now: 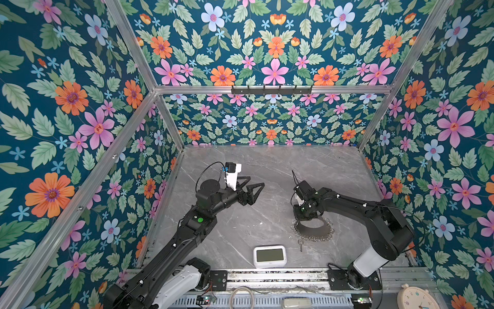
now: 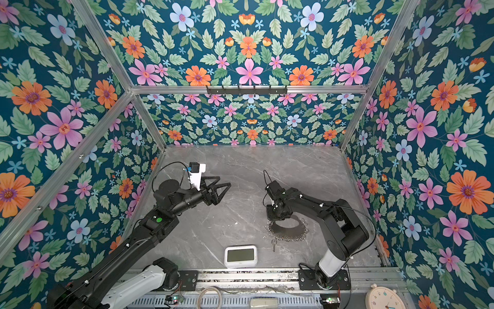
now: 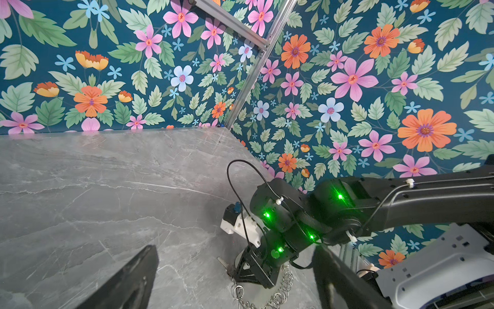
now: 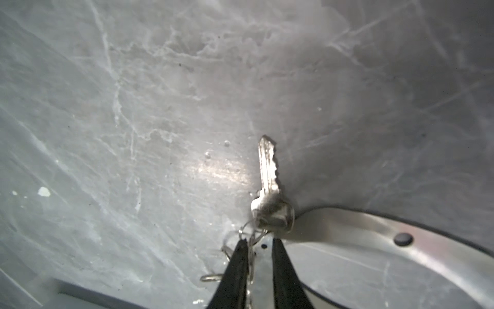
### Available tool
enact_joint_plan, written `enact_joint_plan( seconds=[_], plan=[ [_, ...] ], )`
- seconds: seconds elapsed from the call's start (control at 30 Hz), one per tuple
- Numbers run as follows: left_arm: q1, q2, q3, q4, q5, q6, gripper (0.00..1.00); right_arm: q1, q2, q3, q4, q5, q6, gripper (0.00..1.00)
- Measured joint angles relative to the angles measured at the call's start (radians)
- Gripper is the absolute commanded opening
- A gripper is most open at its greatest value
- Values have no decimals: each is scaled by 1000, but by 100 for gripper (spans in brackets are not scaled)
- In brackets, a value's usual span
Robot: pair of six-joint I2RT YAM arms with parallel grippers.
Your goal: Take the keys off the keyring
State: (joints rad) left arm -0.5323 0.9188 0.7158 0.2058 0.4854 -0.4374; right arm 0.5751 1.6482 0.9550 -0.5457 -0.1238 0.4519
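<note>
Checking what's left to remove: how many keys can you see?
2. One key lies at the keyring's end, just off the right gripper; the other key lies at the keyring's near edge, toward the clock. More may be hidden under the gripper.

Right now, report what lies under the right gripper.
Under the right gripper: small rings of the keyring, one key just beyond. From above, its wrist covers that spot.
</note>
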Motion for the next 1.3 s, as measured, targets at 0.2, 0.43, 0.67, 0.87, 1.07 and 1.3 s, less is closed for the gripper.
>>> enact_joint_plan(
  seconds=[0.2, 0.43, 0.67, 0.87, 1.07, 1.3],
  plan=[
    [0, 3, 1, 0, 0, 0, 93, 0, 0, -8, 13, -19, -9, 16],
    [0, 13, 6, 0, -2, 1, 93, -3, -9, -24, 27, -32, -11, 0],
    [0, 11, 11, 0, -4, 1, 93, -62, -137, -47, 33, -2, -20, 0],
    [0, -5, -1, 21, -4, 0, 95, -108, -310, -22, 26, 32, -71, 0],
    [0, 5, 18, 34, -5, 0, 96, -111, -465, 0, 59, 14, -128, 0],
    [0, 65, 63, 31, 19, -8, 90, -111, -534, 53, 178, -133, -195, 0]
  ],
)
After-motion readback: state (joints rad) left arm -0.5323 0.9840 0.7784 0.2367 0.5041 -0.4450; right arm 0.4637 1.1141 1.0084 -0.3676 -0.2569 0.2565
